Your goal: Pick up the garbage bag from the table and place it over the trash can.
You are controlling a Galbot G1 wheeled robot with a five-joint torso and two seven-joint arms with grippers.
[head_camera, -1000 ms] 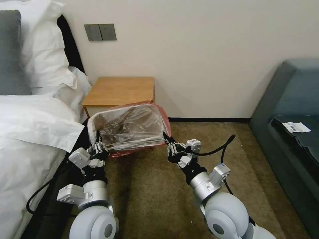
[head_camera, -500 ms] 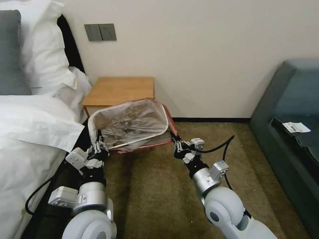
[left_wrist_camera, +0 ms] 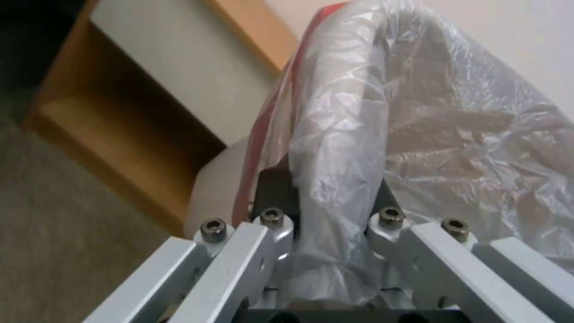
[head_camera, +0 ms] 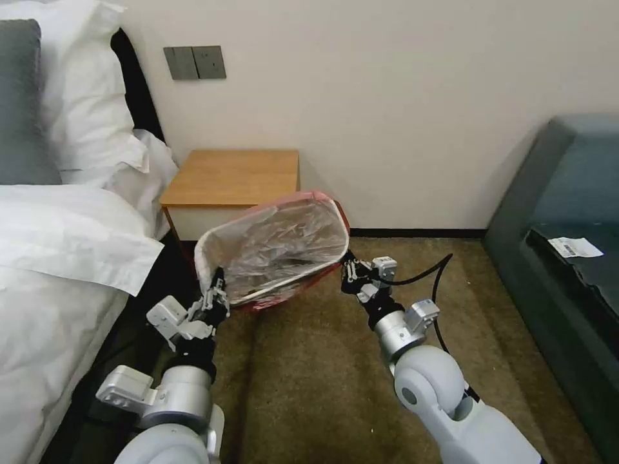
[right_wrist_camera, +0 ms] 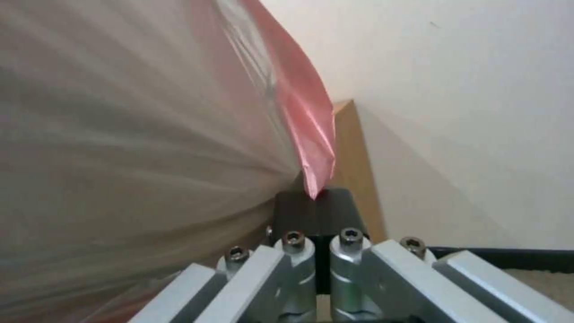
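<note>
L gripper (head_camera: 218, 294) sits at the near-left corner of the trash can (head_camera: 205, 258), w/ its two fingers either side of the bin's rim. In the left wrist view the gripper (left_wrist_camera: 326, 215) has the rim and the bag film over it running down between the fingers (left_wrist_camera: 272, 197), so it looks clamped on the garbage bag (left_wrist_camera: 383, 121) and the bin wall under it.

R gripper (head_camera: 349, 269) is at the opposite, right corner, just below the bag's red edge. In the right wrist view its dark pads (right_wrist_camera: 314, 211) are pressed flat together, pinching a pointed red tip of the garbage bag (right_wrist_camera: 302, 107) right at the pad ends; the rest of the bag fans out from there. The pinch is thin, so how much film is caught is hard to say.

In the head view the garbage bag (head_camera: 284, 238) is spread over the bin's mouth, clear film sagging inside, red rim folded over the far and right sides. The bin is tipped, mouth toward the camera, in front of the table (head_camera: 232, 177) and between the two grippers, above the carpet (head_camera: 303, 380). Bed (head_camera: 58, 270) is just beside the L arm.
</note>
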